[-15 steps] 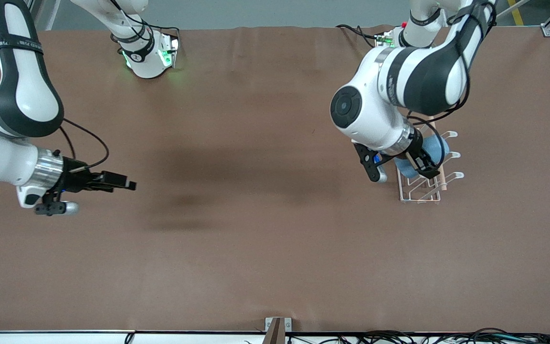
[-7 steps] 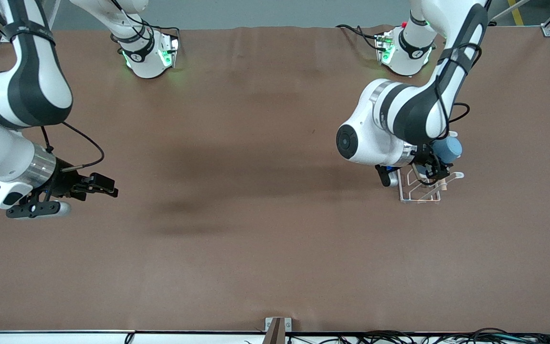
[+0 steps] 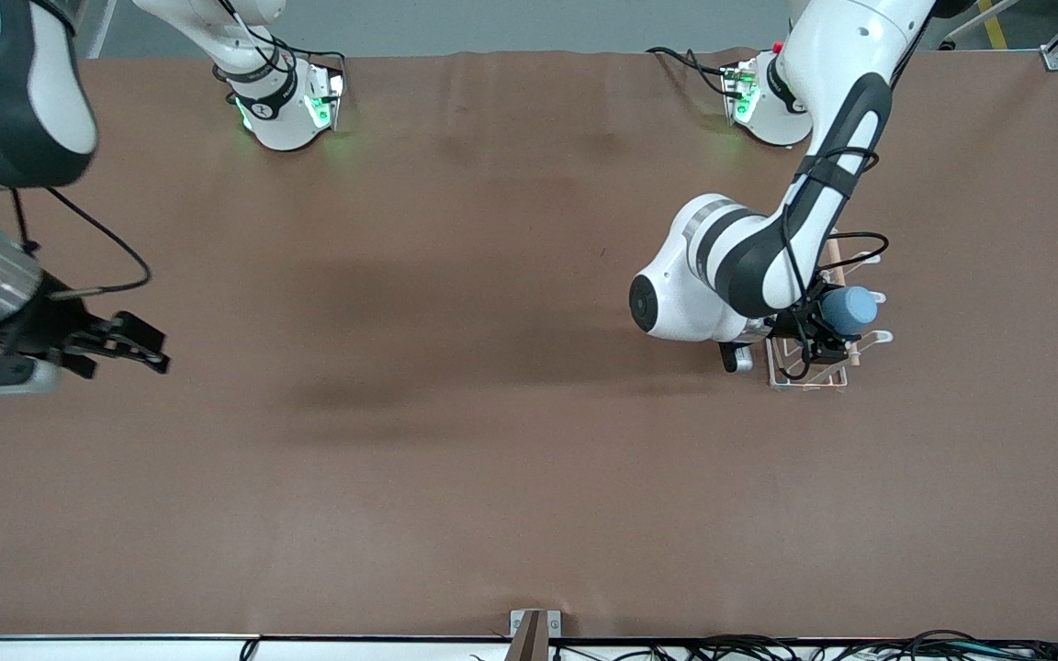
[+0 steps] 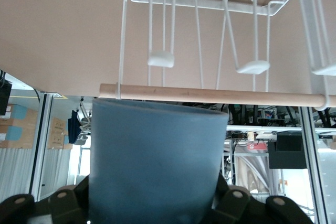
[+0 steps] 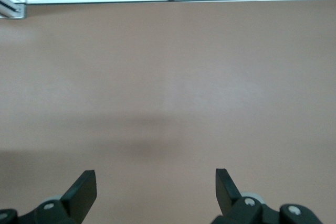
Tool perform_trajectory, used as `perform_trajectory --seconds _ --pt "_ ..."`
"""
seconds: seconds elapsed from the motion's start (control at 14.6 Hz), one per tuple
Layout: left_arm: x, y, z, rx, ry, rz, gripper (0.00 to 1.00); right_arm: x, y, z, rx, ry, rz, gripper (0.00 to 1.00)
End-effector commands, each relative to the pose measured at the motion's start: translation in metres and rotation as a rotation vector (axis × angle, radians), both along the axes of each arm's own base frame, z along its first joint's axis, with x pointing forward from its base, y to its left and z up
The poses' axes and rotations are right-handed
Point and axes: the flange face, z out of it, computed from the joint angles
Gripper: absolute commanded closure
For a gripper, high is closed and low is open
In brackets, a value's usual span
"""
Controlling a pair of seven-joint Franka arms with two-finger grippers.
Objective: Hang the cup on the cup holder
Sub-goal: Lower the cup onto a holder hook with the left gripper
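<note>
The light-blue cup (image 3: pixel 850 310) is held in my left gripper (image 3: pixel 823 341), shut on it, over the white wire cup holder (image 3: pixel 809 375) at the left arm's end of the table. In the left wrist view the cup (image 4: pixel 155 163) fills the space between the jaws, its rim close to the holder's wooden rod (image 4: pixel 210 96) and looped prongs (image 4: pixel 161 59). My right gripper (image 3: pixel 139 349) is open and empty over bare table at the right arm's end; it also shows in the right wrist view (image 5: pixel 156 190).
The brown table (image 3: pixel 492 441) carries nothing else. The two arm bases stand along the edge farthest from the front camera. Cables lie along the edge nearest that camera.
My left arm has turned and lowered the cup toward the cup holder. My right arm has drawn back toward its end of the table.
</note>
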Motion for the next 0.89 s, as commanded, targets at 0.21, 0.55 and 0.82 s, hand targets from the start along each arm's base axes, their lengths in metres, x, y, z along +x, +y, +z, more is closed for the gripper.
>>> perform_trajectory --seconds 0.21,0.55,0.82 --pt "0.007 0.006 -0.017 0.05 0.022 -0.04 0.37 -0.061 -0.03 0.058 -0.051 0.086 -0.071 0.0" --pt "0.011 0.007 -0.033 0.053 0.02 -0.057 0.37 -0.087 -0.041 0.078 -0.066 0.096 -0.082 0.0" --pt "0.011 0.006 -0.046 0.045 0.014 -0.061 0.31 -0.087 -0.049 0.079 -0.056 0.095 -0.097 0.0"
